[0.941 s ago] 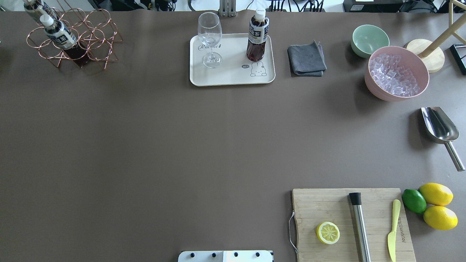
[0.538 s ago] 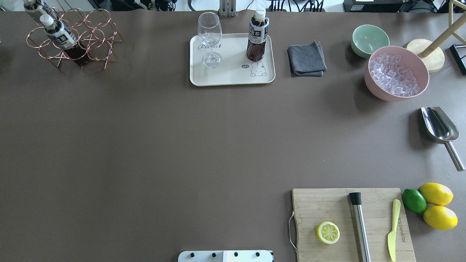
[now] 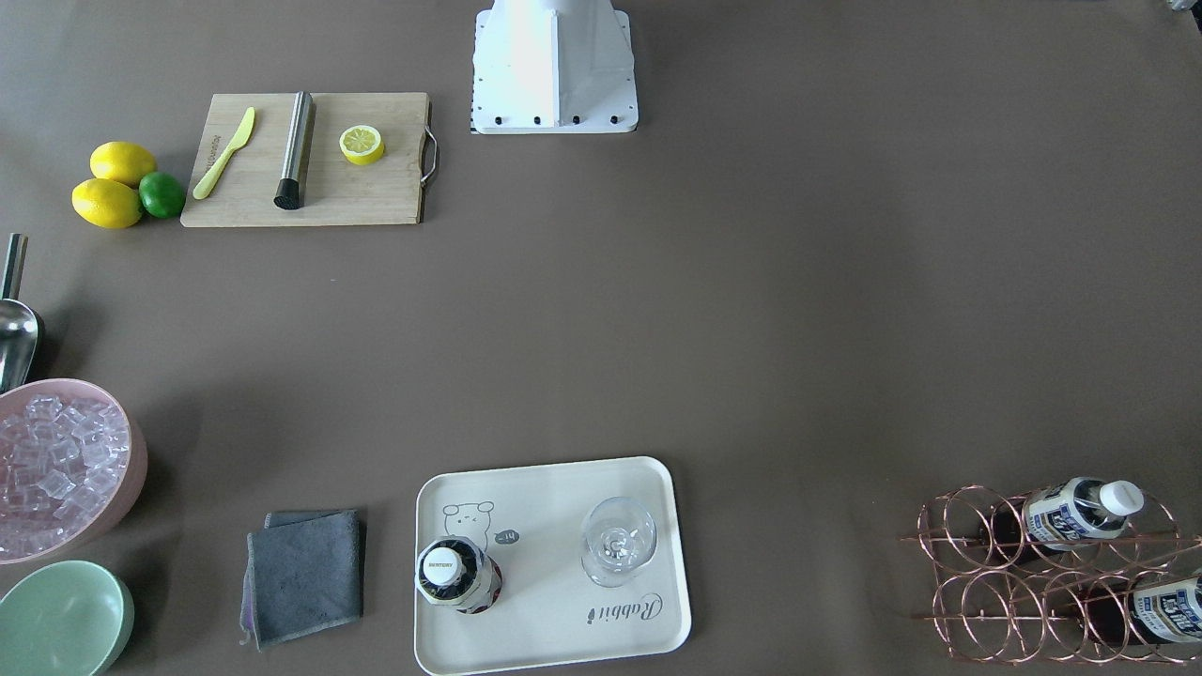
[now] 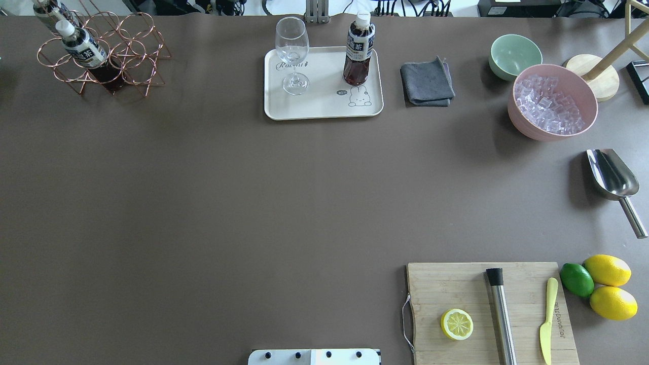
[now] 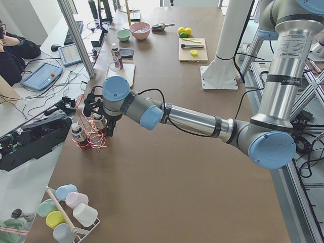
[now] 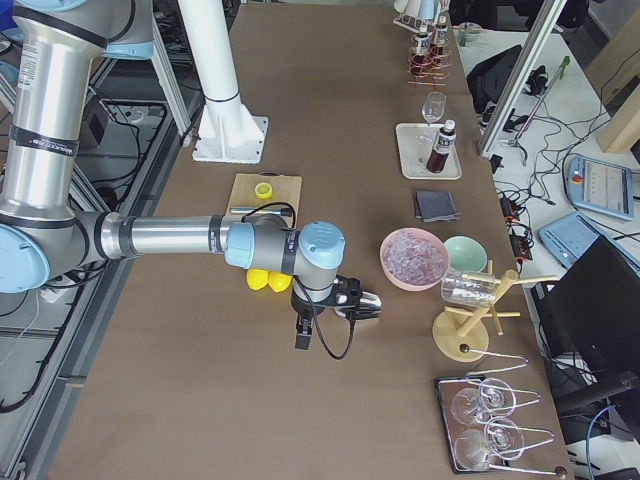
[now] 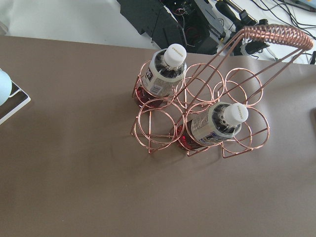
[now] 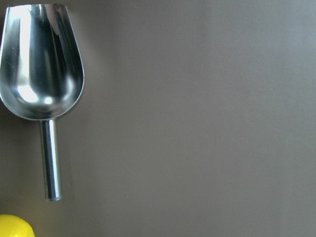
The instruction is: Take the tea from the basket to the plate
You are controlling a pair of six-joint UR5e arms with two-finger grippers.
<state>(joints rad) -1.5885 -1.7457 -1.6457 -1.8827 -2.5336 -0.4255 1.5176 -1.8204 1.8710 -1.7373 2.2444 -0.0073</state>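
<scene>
One tea bottle point(image 4: 359, 48) stands upright on the cream plate point(image 4: 314, 106), next to a wine glass point(image 4: 292, 50); the front view shows its cap point(image 3: 441, 565) and the plate point(image 3: 554, 638). Two more tea bottles point(image 7: 165, 74) point(image 7: 219, 123) sit in the copper wire basket point(image 7: 276, 37) at the table's far left corner point(image 4: 142, 48). My left gripper point(image 5: 101, 121) hovers over the basket and shows only in the exterior left view; it is open. My right gripper point(image 6: 303, 332) shows only in the exterior right view, beside the steel scoop point(image 8: 42, 64); it is open.
A grey cloth point(image 4: 427, 83), a green bowl point(image 4: 514, 55) and a pink bowl of ice point(image 4: 552, 101) stand right of the plate. The scoop point(image 4: 611, 175) lies at the right edge. A cutting board point(image 4: 456, 284) and lemons point(image 4: 608, 286) are at the near right.
</scene>
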